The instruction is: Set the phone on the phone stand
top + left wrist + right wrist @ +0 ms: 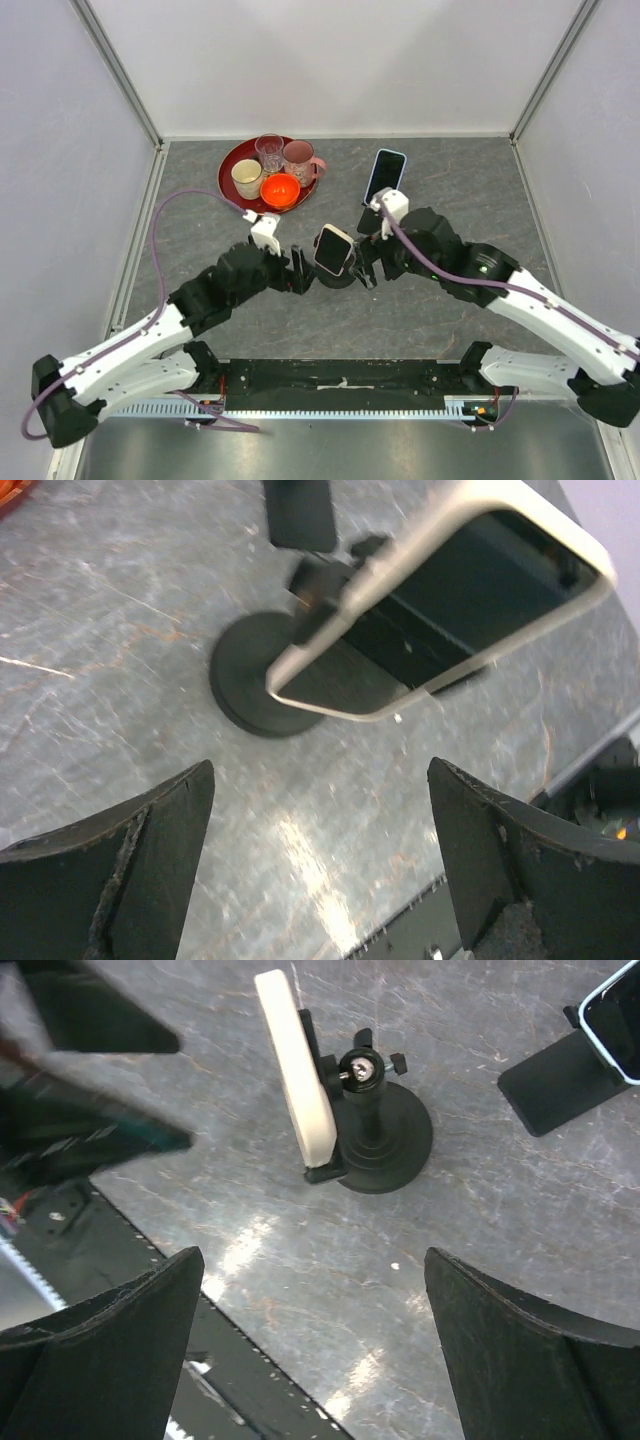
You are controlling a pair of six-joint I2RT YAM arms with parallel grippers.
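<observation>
Where bolted side by side at the near edge of the desk [470, 190], behind a black rail [340, 378]: left arm [130, 355] and right arm [560, 320], both white and black, both angled inward toward mid-desk.

Just beyond, facing each other across the phone stand [336, 279]: left end effector [299, 271] released, left fingers [150, 865] spread wide, nothing between them, near the left side of the phone [334, 249] yet apart from it. Right end effector [364, 268] released as well, right fingers [530, 1355] equally wide, empty, near the phone's right side, also not touching.

Between the two: phone with cream edge and dark screen, seated in the cradle of the phone stand, raised off the desk, leaning at a tilt. Seen edge-on from the right wrist, resting on a small lip of the cradle, with a knobbed ball joint behind and a short neck down to a round black base flat on the grey, veined surface.

Farther back, right of centre: second phone [385, 175] in a pale blue case, propped on a black block [367, 220], close beside the right arm's wrist.

At about the same depth, left of centre, near the back wall: red tray [230, 160] carrying a cream cup [247, 178], a clear glass [269, 150], a pink mug [300, 160] and an orange bowl [281, 189], all bunched together.
</observation>
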